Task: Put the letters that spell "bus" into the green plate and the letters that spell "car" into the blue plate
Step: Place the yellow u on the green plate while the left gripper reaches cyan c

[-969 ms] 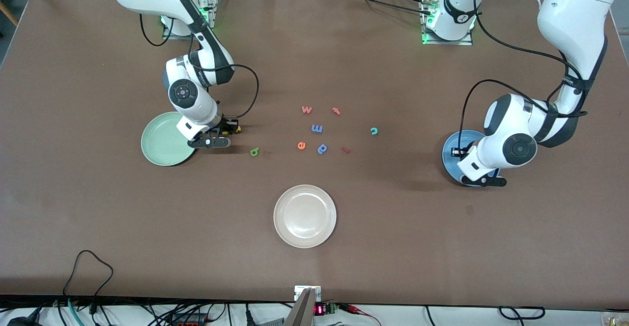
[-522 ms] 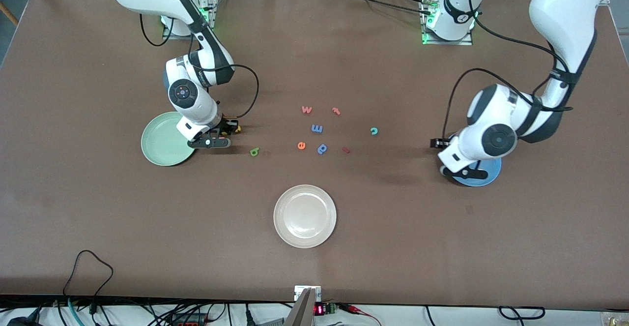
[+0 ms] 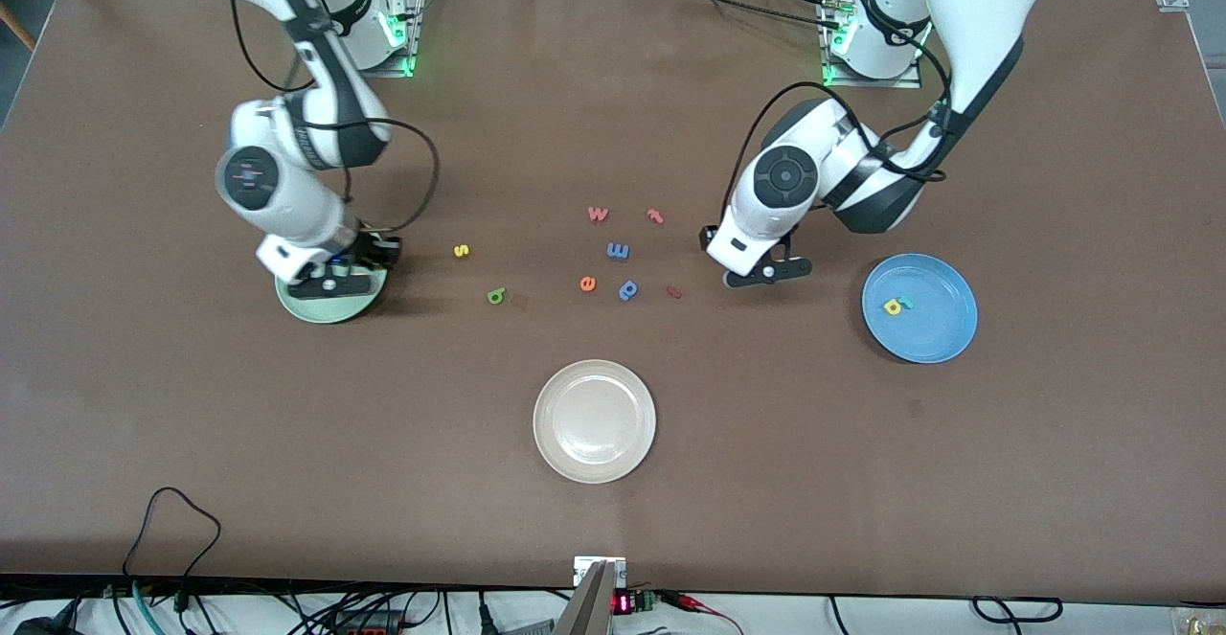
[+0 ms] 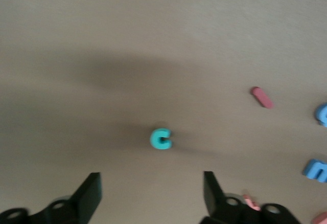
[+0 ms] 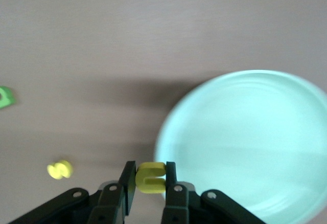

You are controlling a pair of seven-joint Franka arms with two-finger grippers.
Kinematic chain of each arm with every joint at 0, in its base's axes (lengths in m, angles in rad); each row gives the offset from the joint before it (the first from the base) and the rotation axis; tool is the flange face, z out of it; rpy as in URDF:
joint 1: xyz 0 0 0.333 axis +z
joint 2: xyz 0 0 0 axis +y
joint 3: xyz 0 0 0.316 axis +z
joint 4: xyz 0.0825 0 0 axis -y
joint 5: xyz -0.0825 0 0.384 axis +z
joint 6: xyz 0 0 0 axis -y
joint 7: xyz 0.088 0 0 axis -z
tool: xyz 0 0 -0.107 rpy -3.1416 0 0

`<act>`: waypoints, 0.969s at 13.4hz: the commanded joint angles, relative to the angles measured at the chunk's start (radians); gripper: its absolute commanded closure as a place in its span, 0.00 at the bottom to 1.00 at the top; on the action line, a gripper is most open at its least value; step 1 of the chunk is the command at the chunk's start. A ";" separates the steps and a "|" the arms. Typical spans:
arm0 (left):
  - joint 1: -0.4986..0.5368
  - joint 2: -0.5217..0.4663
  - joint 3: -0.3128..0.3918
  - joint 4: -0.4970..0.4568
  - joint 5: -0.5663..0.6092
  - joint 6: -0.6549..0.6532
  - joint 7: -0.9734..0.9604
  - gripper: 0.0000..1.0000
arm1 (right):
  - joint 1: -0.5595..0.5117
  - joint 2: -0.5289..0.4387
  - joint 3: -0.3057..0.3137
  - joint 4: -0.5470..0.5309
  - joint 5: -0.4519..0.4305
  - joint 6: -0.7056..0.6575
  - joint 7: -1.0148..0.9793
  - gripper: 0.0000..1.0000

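My right gripper (image 5: 150,177) is shut on the yellow "u" (image 5: 152,177), and it hangs over the rim of the green plate (image 5: 245,142). In the front view that gripper (image 3: 330,283) covers most of the green plate (image 3: 308,308). The yellow "s" (image 3: 461,251) and green "b" (image 3: 496,296) lie on the table beside the plate. My left gripper (image 4: 151,196) is open, low over the table, with the teal "c" (image 4: 161,138) just ahead of its fingers. The left arm (image 3: 766,233) hides the "c" in the front view. The yellow "a" (image 3: 895,306) lies in the blue plate (image 3: 943,328).
A cream-white plate (image 3: 594,420) stands nearer the front camera, mid-table. Stray letters lie between the arms: an orange "w" (image 3: 598,214), a blue "m" (image 3: 618,251), an orange "e" (image 3: 587,283), a blue "p" (image 3: 628,288) and a red bar (image 3: 674,292).
My right gripper rose from beside the "s" with the "u" and moved over the green plate. The left arm left the blue plate, with the "a" in it, and swung to the "c".
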 commanded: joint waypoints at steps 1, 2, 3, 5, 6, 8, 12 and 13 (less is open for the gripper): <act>0.033 0.020 0.000 -0.110 0.088 0.209 0.049 0.22 | -0.127 -0.001 0.010 -0.022 -0.007 -0.022 -0.135 1.00; 0.036 0.035 0.003 -0.124 0.117 0.237 0.052 0.24 | -0.153 0.017 0.009 -0.022 -0.007 -0.018 -0.169 0.95; 0.031 0.049 0.005 -0.127 0.150 0.239 0.052 0.26 | -0.171 0.039 0.009 -0.022 -0.007 -0.014 -0.178 0.87; 0.034 0.084 0.007 -0.132 0.229 0.240 0.043 0.30 | -0.175 0.066 0.009 -0.022 -0.009 0.015 -0.178 0.59; 0.037 0.095 0.007 -0.132 0.258 0.240 0.039 0.35 | -0.175 0.076 0.009 -0.022 -0.009 0.029 -0.178 0.56; 0.040 0.107 0.010 -0.127 0.276 0.243 0.028 0.39 | -0.172 0.080 0.009 -0.020 -0.009 0.041 -0.177 0.29; 0.036 0.116 0.011 -0.124 0.277 0.243 0.022 0.49 | -0.129 0.054 0.023 -0.022 -0.006 0.029 -0.161 0.21; 0.036 0.118 0.011 -0.121 0.279 0.243 0.020 0.49 | -0.104 0.047 0.041 -0.022 -0.006 0.029 -0.160 0.21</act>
